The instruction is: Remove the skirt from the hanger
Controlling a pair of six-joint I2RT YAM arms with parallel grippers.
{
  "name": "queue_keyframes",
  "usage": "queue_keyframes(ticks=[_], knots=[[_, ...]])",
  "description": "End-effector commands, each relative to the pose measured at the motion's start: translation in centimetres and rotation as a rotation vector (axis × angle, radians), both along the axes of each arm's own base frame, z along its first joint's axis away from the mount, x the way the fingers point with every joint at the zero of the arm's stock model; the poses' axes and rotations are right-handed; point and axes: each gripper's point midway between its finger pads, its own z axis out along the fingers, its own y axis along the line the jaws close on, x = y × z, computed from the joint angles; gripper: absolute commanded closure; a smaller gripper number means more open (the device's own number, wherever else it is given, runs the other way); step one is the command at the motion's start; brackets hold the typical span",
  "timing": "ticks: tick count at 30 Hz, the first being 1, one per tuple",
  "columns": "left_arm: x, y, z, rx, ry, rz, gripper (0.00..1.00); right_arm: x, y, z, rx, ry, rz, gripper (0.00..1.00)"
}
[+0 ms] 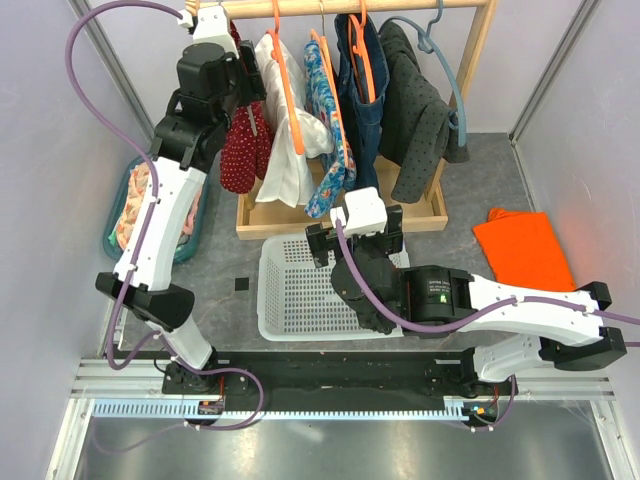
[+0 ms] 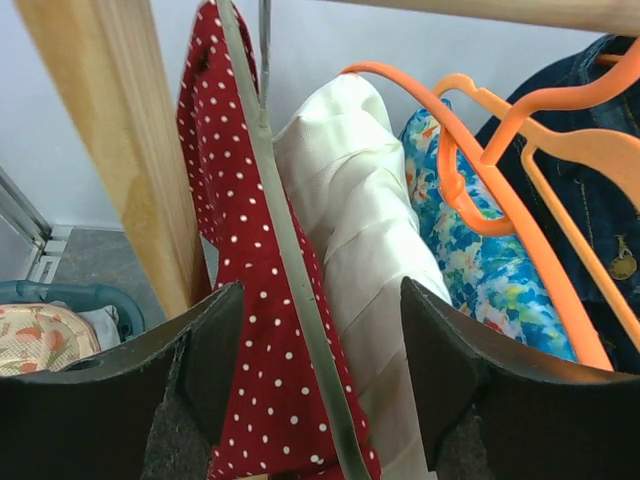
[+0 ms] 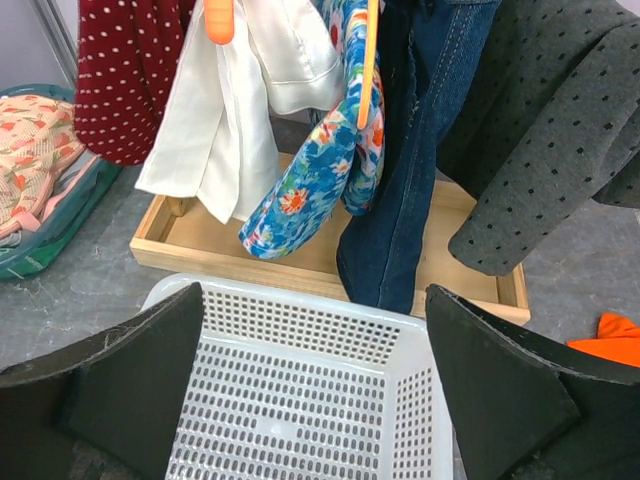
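Red dotted skirt (image 2: 250,350) hung vertically, hem downward, framed between spread jaws of left gripper (image 2: 320,300), contact not discernible, right gripper (image 3: 315,300) spread, well apart.

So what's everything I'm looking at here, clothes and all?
Clothes rack: one, wooden, at the back.
Red dotted garment: one, leftmost.
White garment: one, next along.
Floral garment: one, blue, middle.
Denim garment: one, dark blue, beside floral.
Grey dotted garment: one, rightmost.
Orange hangers: three, on the rail.
Blue hanger: one, holding the grey garment.
White basket: one, before the rack.
Teal basket: one, left, holding clothes.
Orange cloth: one, lying far right.
Left gripper: one, black, open, at the red garment.
Right gripper: one, black, open, above the white basket.
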Motion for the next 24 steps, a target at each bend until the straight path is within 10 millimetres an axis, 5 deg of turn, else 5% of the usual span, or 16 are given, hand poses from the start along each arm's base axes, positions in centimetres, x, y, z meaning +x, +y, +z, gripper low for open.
queue_keyframes(ticks=[1, 6, 14, 18, 24], knots=[[0.8, 0.5, 1.8, -0.002, -0.063, 0.042, 0.37, -0.2, -0.5, 0.4, 0.042, 0.004, 0.002, 0.02], [1.0, 1.2, 1.7, 0.000, -0.063, 0.064, 0.60, -0.3, -0.9, 0.4, 0.053, 0.003, -0.003, 0.02], [0.2, 2.4, 3.0, 0.000, -0.088, 0.068, 0.73, -0.2, -0.8, -0.5, 0.051, 0.009, -0.008, 0.02], [-0.9, 3.0, 4.2, 0.003, -0.115, 0.071, 0.98, -0.2, -1.0, -0.7, 0.049, 0.007, -0.017, 0.02], [-1.9, 3.2, 5.3, 0.013, -0.139, 0.049, 0.98, -0.2, -0.7, -1.2, 0.047, 0.009, -0.018, 0.02]])
